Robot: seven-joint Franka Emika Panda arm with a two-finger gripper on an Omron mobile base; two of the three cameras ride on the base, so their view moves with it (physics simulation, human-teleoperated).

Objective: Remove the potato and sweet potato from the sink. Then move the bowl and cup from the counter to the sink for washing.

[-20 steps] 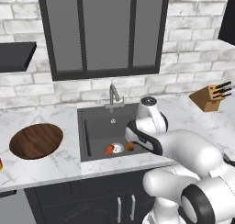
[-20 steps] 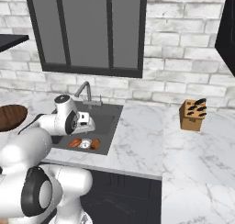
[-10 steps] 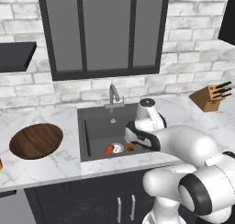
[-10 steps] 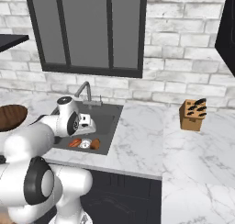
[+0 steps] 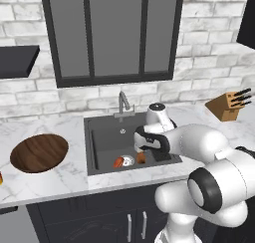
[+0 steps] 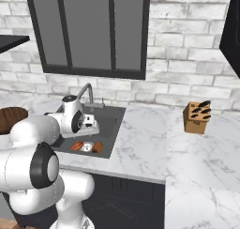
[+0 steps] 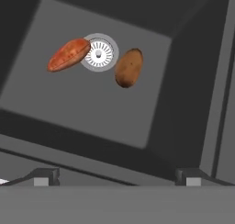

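So far nothing is done: potato (image 7: 128,67) at three o'clock and sweet potato (image 7: 69,54) at nine o'clock of the drain (image 7: 99,53) lie in the sink (image 7: 73,103); bowl (image 5: 39,153) waits on the table (image 5: 60,180); jaws apart, empty.

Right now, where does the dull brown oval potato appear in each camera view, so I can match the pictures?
Left base view: the dull brown oval potato lies on the sink floor, right of the round silver drain.
Right base view: potato lies right of the drain, near the basin's front edge.
Hand view: potato lies right of the drain, upper centre.
Shared landmark: the drain, between the potato and the bright reddish-orange sweet potato.
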